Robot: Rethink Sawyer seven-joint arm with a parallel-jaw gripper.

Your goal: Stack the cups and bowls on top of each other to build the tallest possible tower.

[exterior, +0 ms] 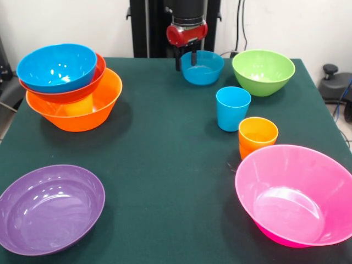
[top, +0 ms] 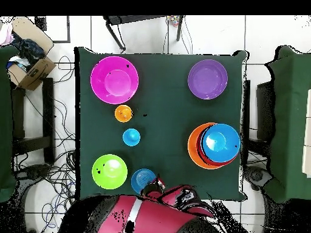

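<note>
We log, near edge: purple bowl (exterior: 50, 209) left, pink bowl (exterior: 295, 196) right | mid: orange cups (exterior: 257, 136), blue cup (exterior: 232, 108); tower (exterior: 70, 85) left, blue bowl topmost | far: green bowl (exterior: 263, 71), small blue bowl (exterior: 202, 67); gripper (exterior: 186, 59) at its rim, finger state unclear

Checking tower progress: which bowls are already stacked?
Three: the big orange bowl holds a red-orange bowl, topped by a blue bowl. The purple, pink, green and small blue bowls sit alone.
</note>
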